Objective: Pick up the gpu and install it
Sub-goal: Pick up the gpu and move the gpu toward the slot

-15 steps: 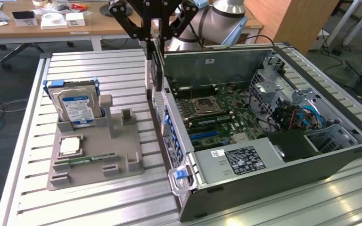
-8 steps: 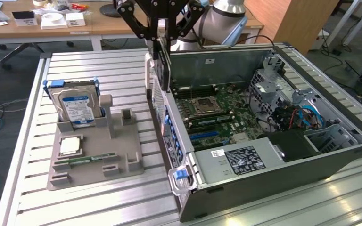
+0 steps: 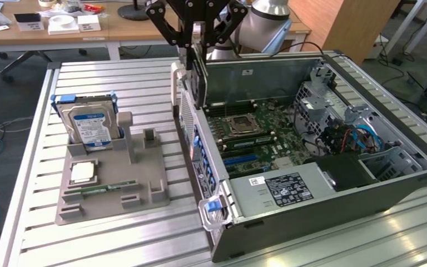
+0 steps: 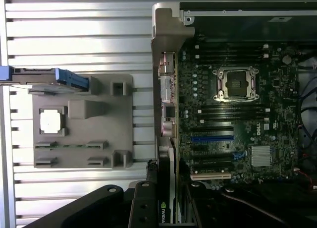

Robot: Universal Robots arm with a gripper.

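Quick status from my remote seat. The gripper is clenched on the gpu, which hangs edge-on in the upper middle of the exterior view like a thin dark blade. It's right at the case's rear wall and not in any slot yet. On the wrist view the gpu shows a green logo and runs alongside that rear wall, with the board just beside it.

What's around:
- One open case lies on its side, grey sheet metal, taking up the right half of the exterior view.
- The green board inside has one square silvery socket and one blue slot.
- A boxy power supply with a black label sits at the near end, and a tangle of blue cables is on the right.
- One grey plastic tray on the exterior view's left holds one upright drive with a blue-white label, one square shiny chip and one thin green stick.

Everything sits on a ribbed aluminium table. The rear wall and the board are close to the card.
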